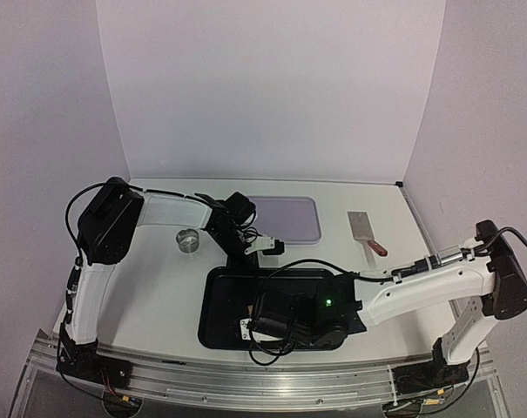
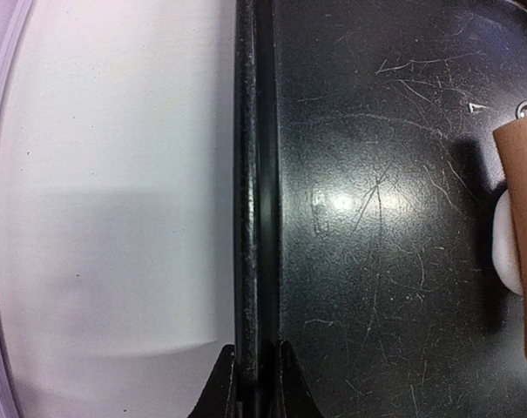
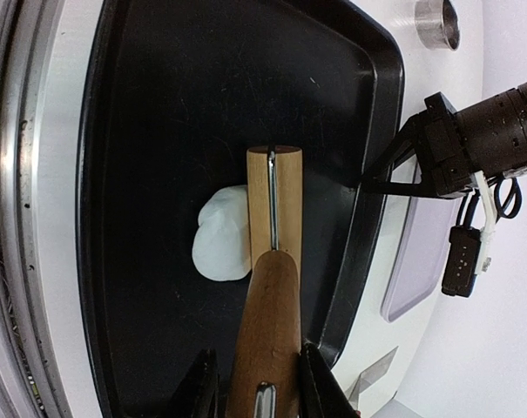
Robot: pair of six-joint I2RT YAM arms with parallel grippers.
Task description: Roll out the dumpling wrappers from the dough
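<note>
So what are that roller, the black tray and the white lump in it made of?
The roller looks like wood: pale, fine-grained head, darker glossy brown handle, with a thin metal rod. The tray could be coated metal or hard plastic, I can't tell; its shiny black surface shows pale scratches. The lump looks like soft, matte white dough.

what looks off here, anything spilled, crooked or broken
Nothing stands out. The dough lies inside the black tray, partly under the wooden roller that the right gripper holds, and the left gripper clamps the tray's rim.
</note>
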